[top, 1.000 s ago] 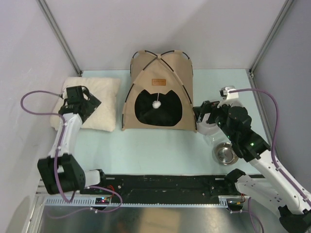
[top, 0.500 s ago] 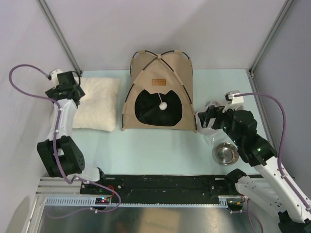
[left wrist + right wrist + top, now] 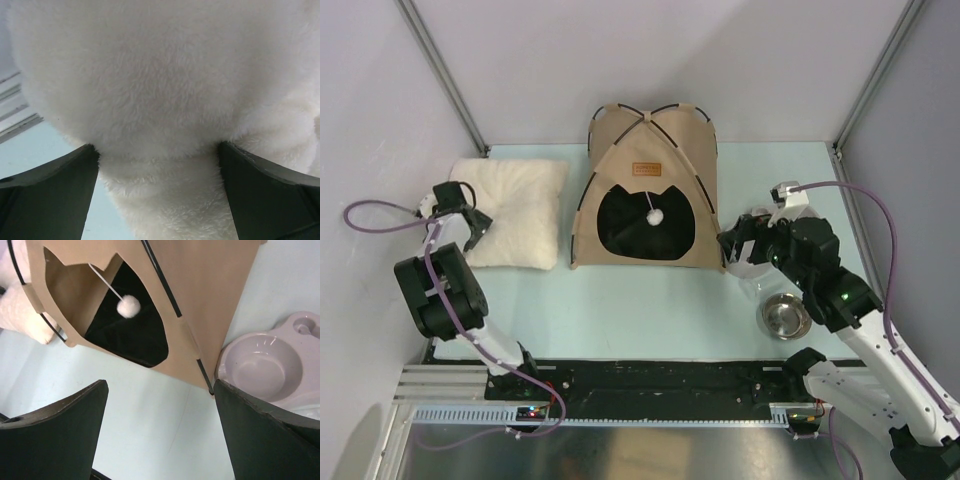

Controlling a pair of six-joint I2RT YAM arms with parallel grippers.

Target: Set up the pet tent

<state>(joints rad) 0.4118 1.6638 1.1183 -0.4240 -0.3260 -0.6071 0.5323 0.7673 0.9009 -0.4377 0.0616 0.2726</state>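
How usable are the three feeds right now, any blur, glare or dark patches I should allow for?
Top external: evenly lit and sharp, only the pet tent doorway reads black. Left wrist: the cushion fills the frame, pale and soft, little detail. Right wrist: tent and pompom crisp; the right hand's fingers are dark silhouettes.

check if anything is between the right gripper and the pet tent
Nothing visible: the open right gripper faces the pet tent from close by; the pale dish sits off to one side.

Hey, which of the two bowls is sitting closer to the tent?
The pale plastic dish, right beside a front corner of the pet tent. The shiny steel bowl sits clearly farther away.
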